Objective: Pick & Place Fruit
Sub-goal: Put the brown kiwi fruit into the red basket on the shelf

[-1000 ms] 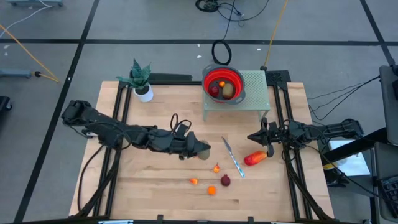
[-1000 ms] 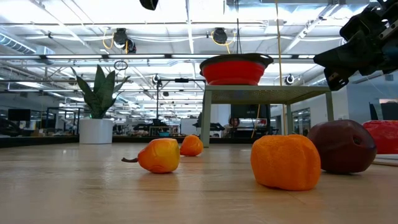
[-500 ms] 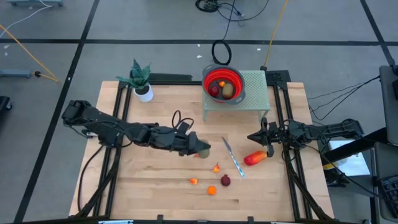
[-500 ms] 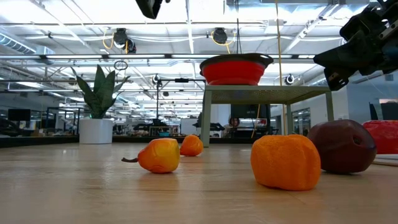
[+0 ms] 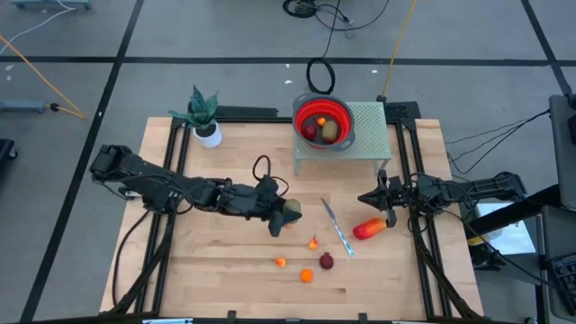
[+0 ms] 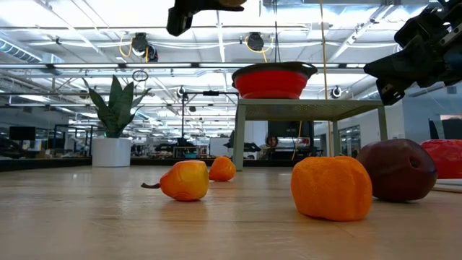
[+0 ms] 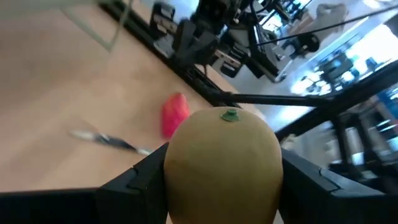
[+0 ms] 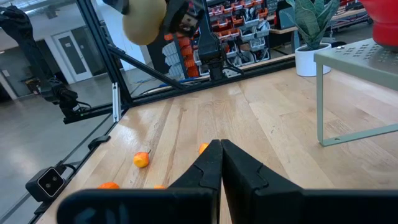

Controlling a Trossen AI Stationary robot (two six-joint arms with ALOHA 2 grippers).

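While three pieces already lie in the red bowl [image 5: 323,123], the left gripper [image 5: 286,214] clamps an olive-brown fruit [image 7: 222,165] aloft, with six pieces on the table [image 5: 216,270] beyond it and the right gripper [image 5: 382,200] shut, empty.

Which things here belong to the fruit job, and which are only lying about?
Job:
- olive-brown fruit held in the left claw
- red-orange piece
- dark red ball
- small orange fruits
- red bowl

Lying about:
- knife
- potted plant
- green stand
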